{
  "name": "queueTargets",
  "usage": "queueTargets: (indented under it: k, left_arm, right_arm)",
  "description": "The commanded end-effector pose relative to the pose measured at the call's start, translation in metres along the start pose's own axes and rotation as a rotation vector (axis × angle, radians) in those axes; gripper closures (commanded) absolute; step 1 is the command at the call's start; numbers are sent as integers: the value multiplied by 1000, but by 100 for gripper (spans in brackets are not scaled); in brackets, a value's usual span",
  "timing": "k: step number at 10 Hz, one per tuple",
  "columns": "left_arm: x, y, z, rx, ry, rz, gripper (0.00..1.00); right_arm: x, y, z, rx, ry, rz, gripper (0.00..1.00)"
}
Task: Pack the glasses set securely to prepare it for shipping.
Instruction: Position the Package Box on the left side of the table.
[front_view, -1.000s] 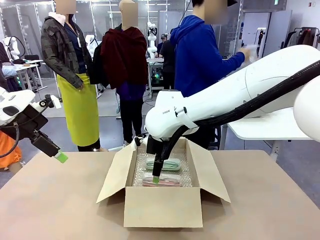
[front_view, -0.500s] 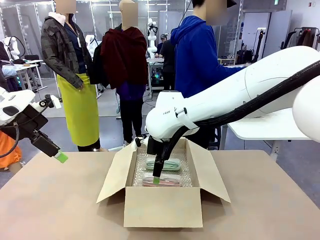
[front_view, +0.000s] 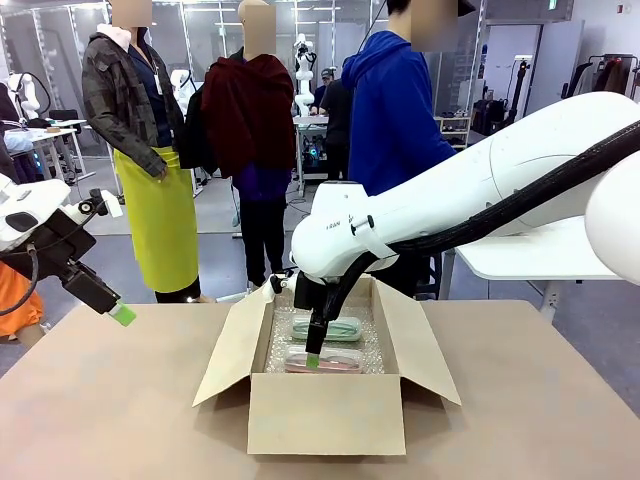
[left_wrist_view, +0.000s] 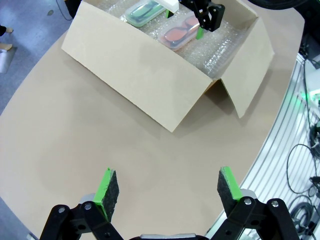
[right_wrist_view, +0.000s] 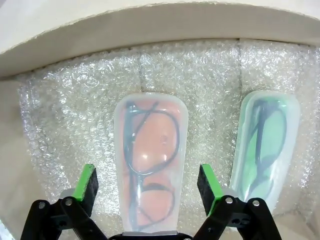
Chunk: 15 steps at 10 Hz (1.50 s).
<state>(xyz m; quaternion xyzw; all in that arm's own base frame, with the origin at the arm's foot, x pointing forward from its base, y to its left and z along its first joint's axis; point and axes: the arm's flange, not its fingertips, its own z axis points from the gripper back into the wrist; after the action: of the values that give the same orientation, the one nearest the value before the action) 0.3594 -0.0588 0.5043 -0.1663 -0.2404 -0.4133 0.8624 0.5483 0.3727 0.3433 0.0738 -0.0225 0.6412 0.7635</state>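
Your right gripper (right_wrist_view: 147, 184), jaws released, flanks the long sides of the pale pink oblong plastic glasses case (right_wrist_view: 150, 150) in the bubble-lined brown cardboard box (front_view: 325, 415). The mint green oblong plastic glasses case (right_wrist_view: 265, 145) lies just farther. Your left gripper (left_wrist_view: 165, 187), also released, hovers well left.

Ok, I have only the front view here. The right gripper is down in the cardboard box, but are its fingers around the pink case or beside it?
Observer: Around it. In the right wrist view the right gripper is open, with one green pad on each side of the pink case, and a gap shows on both sides.
Operator: Good. My view shows just one pad of the other arm. Is that gripper open too?
Observer: Yes. In the left wrist view the left gripper is open and holds nothing. It is over the bare table, apart from the box.
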Motion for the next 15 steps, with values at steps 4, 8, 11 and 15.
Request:
queueTargets:
  k: [4, 8, 11, 15]
  left_arm:
    - [19, -12, 17, -39, -39, -7, 0]
    - [31, 32, -16, -44, -78, 186, 0]
    - [28, 53, -49, -133, -94, 310, 0]
    - [18, 76, -101, -220, -136, 455, 0]
  right_arm:
    - [-9, 18, 41, -47, -10, -24, 0]
    - [-107, 86, 135, -195, -120, -293, 0]
    - [-173, 136, 162, -264, -268, -493, 0]
    - [-227, 180, 159, -283, -401, -674, 0]
